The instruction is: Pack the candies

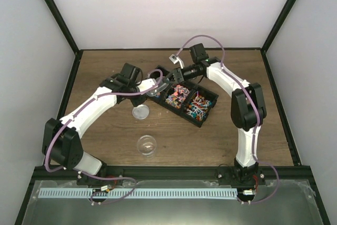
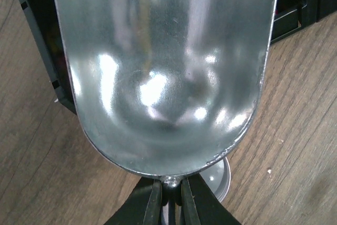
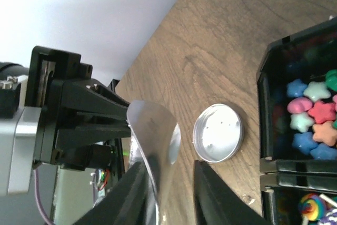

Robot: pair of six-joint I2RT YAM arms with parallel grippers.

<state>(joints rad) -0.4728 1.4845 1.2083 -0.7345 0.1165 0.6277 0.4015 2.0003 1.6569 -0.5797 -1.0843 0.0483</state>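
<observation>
Holding metal scoop (image 2: 163, 77) by handle, left tool (image 2: 168, 191) clamped; right tool (image 3: 171, 183) jaws apart, straddling scoop rim; candies (image 3: 310, 122) in black tray (image 3: 265, 104): light, hard, loose, tiny, so scooping likely beats pinching.

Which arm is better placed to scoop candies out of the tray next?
Left, probably: the left gripper is shut on the scoop by its handle, with the bowl at the tray edge. The right gripper only straddles the scoop's rim, jaws open.
</observation>
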